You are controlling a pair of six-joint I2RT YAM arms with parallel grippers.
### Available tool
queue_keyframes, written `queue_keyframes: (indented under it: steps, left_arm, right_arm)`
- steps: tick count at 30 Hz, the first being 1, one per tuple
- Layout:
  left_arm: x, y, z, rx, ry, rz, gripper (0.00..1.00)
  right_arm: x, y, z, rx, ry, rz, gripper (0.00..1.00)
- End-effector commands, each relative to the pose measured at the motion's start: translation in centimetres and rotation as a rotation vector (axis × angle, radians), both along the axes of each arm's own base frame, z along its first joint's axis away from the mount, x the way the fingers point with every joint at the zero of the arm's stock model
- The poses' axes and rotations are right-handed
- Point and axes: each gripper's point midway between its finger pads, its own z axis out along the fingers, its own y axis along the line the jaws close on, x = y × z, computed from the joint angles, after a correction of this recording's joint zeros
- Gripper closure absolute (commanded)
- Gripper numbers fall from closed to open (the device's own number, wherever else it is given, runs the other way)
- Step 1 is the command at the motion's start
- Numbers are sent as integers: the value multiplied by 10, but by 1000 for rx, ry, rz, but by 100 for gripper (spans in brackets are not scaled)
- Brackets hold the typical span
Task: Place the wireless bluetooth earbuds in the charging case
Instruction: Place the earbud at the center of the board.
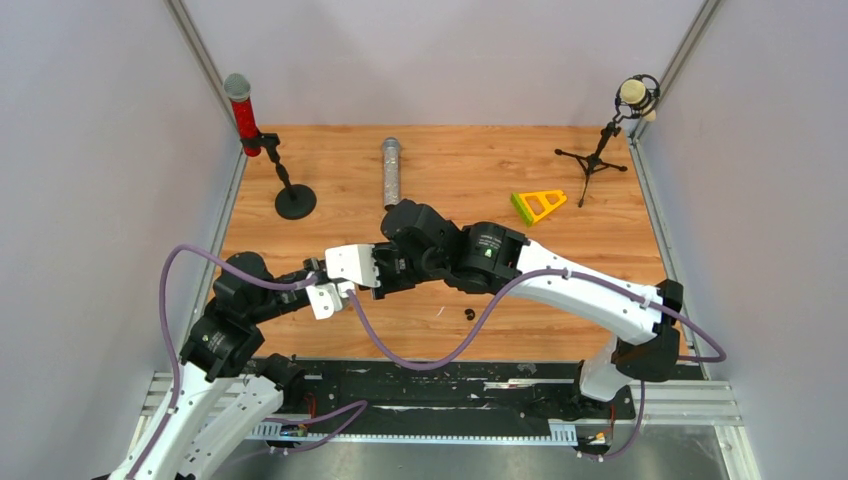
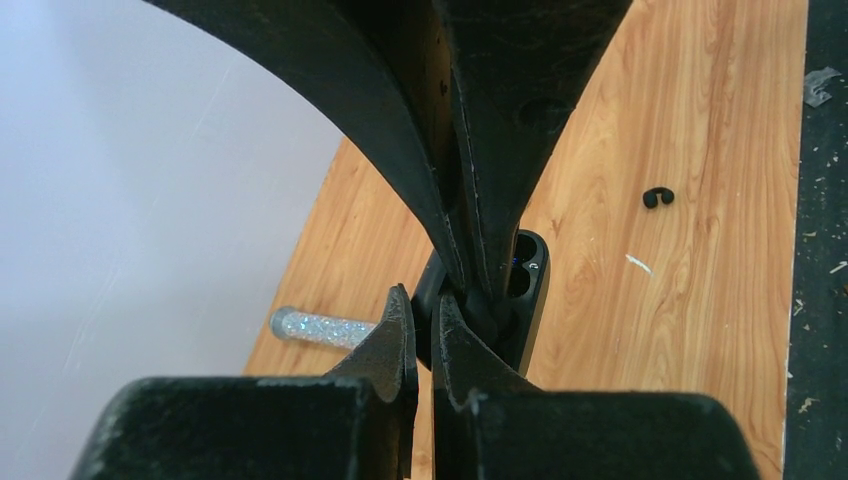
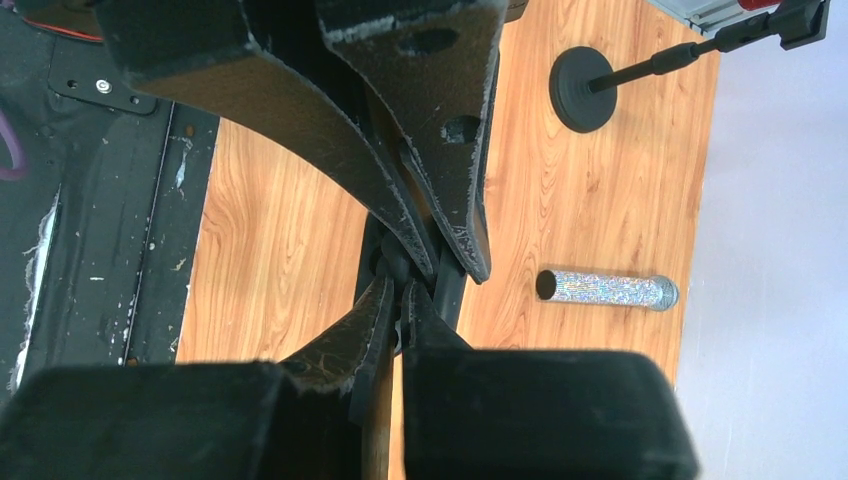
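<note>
Charging case (image 2: pixel 527 285): black, open, its cavities showing, raised off the wooden table (image 1: pixel 600 250) at about 8 o'clock from the board's centre in the top view. It sits where the two arms meet.

Left gripper (image 2: pixel 422 305): fingers drawn together with a thin slit between them, tips against the case's near end. Whether they pinch part of it cannot be told.

Right gripper (image 3: pixel 400 290): fingers likewise pressed together, entering from the opposite side, tips at the case's rim around a rounded black shape that cannot be identified.

Black earbud (image 2: pixel 657 197): lies loose on the wood at 3 o'clock from the case, well apart from it. A white sliver (image 2: pixel 638 263) lies near the earbud, at its 9 o'clock.

Bare wood shows around both, reaching the black mat (image 1: pixel 450 380) along the near edge at 6 o'clock.

Glitter tube (image 1: pixel 391 172): lies at 1 o'clock from the case. The red microphone stand (image 1: pixel 295 202) is at 11 o'clock, near the left rail. At 2 o'clock sit the green-and-yellow wedge (image 1: pixel 538 205) and, at the far right corner, the tripod microphone (image 1: pixel 597 160). Grey walls close three sides.
</note>
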Motion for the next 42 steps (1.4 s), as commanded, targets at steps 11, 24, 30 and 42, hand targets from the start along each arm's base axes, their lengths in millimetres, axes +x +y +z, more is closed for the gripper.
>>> queue_keyframes:
  steps: [11, 24, 30, 42]
  left_arm:
    - [12, 1, 19, -109, 62, 79, 100]
    - [10, -1, 26, -125, 68, 68, 100]
    - [7, -4, 25, -121, 65, 45, 100]
    - [29, 2, -31, 30, 123, 111, 100]
  right_arm:
    - [-47, -2, -31, -90, -14, 201, 100]
    - [-39, 9, -36, -74, 1, 198, 100]
    - [-34, 15, -37, -67, 9, 177, 100]
    - [-33, -16, 22, 217, 146, 127, 100]
